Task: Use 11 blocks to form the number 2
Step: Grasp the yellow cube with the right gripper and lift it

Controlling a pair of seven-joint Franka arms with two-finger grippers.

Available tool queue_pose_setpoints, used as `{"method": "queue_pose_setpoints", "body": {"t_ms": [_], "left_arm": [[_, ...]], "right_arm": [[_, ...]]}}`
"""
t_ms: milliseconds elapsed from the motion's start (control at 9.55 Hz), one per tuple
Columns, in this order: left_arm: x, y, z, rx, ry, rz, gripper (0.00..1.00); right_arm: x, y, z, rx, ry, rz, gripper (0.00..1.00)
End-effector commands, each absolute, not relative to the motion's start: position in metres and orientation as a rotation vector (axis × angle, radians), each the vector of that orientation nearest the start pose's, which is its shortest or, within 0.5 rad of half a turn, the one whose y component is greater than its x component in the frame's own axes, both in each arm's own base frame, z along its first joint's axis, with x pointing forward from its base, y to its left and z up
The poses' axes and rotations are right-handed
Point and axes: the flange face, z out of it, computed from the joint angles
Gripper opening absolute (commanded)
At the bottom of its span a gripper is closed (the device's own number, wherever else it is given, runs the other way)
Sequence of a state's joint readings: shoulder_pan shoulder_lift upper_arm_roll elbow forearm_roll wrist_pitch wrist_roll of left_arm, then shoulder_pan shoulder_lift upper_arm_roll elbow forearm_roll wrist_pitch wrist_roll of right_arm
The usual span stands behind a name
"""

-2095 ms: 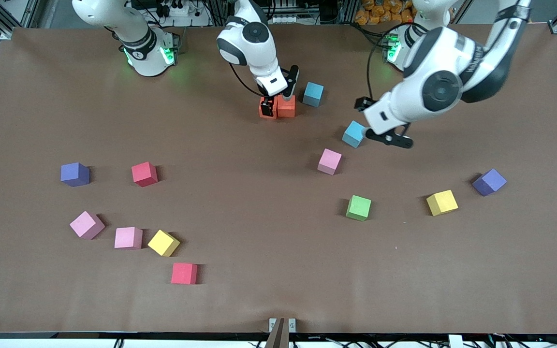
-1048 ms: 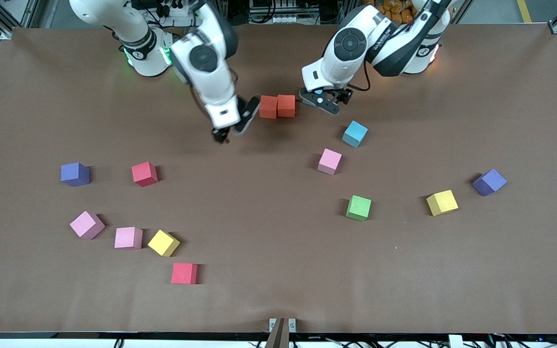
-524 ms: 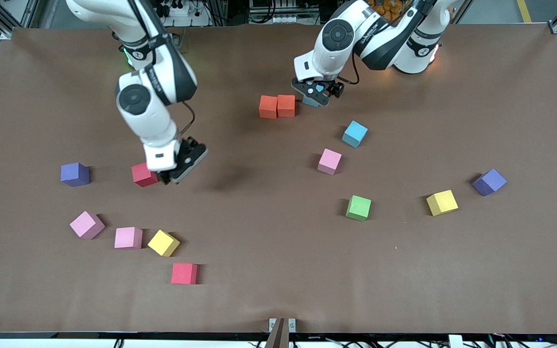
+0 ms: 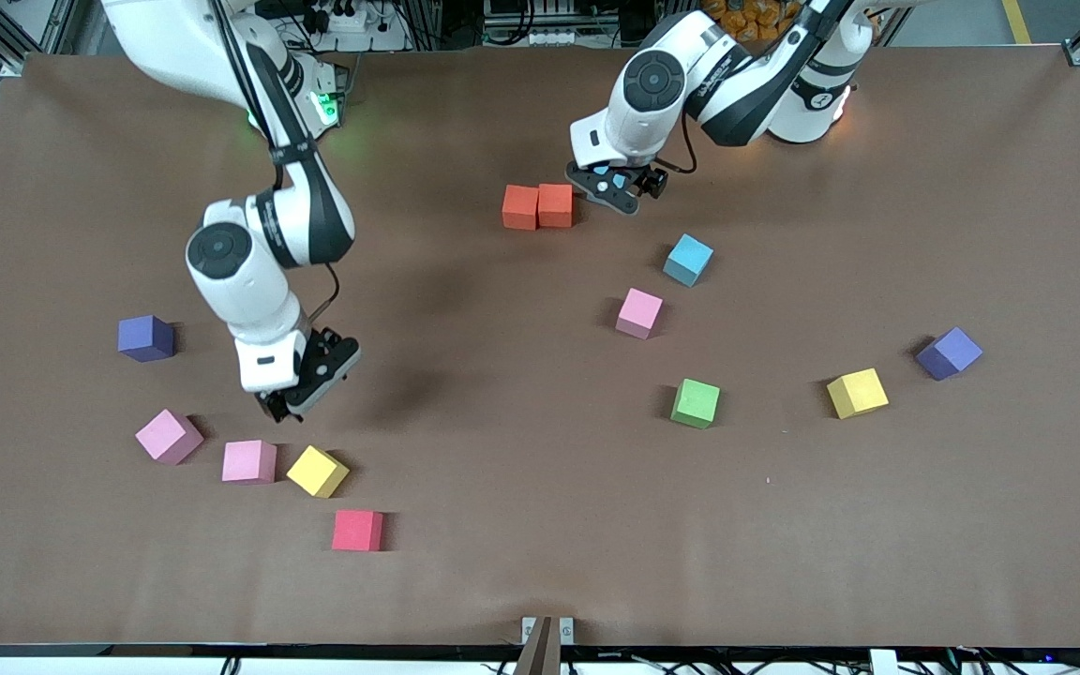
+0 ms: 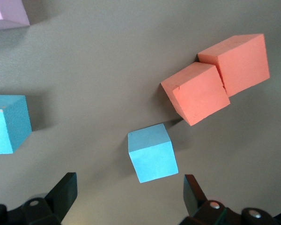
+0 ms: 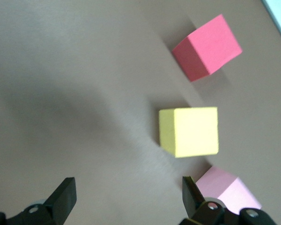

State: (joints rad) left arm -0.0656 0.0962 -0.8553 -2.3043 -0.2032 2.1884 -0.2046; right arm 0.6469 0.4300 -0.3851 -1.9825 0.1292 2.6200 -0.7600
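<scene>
The blocks look like light, matte foam cubes, stiff enough to pinch on two opposite flat faces and grippy rather than slick, so I'd take each squarely across its sides. The number 2 is barely begun: two orange matte cubes [image 4: 537, 206] sit edge to edge on the brown table covering [image 4: 521, 469]. The left gripper [image 4: 617, 189] hangs with fingers spread wide and empty over a small light-blue cube [image 5: 152, 152] that lies just beside the orange pair, at about three o'clock from it in the front view. The right gripper [image 4: 301, 386], jaws also apart and holding nothing, is above a yellow cube [image 4: 317, 471], which lies at five o'clock from it, between a pink cube [image 4: 249, 461] and a red cube [image 4: 357, 530]. All faces look flat and sharp-edged.
</scene>
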Motion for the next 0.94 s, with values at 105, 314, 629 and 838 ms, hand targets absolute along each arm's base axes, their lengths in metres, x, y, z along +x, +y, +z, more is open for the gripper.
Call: {"method": "queue_pose_setpoints", "body": {"t_ms": [105, 314, 629, 838], "left_arm": [[0.293, -0.413, 0.292, -3.041, 0.947, 0.485, 1.00], [0.287, -0.416, 0.281, -3.022, 0.953, 0.512, 1.00], [0.270, -0.428, 0.258, -3.016, 0.752, 0.574, 1.00], [0.262, -0.431, 0.250, -3.008, 0.649, 0.594, 1.00]], "right_arm": [[0.653, 0.158, 0.250, -2.794, -1.521, -0.357, 1.00], [0.675, 0.145, 0.231, -2.730, -1.540, -0.348, 1.00], [0.694, 0.149, 0.231, -2.726, -1.576, -0.379, 1.00], [0.701, 0.147, 0.232, -2.718, -1.608, -0.394, 1.00]]}}
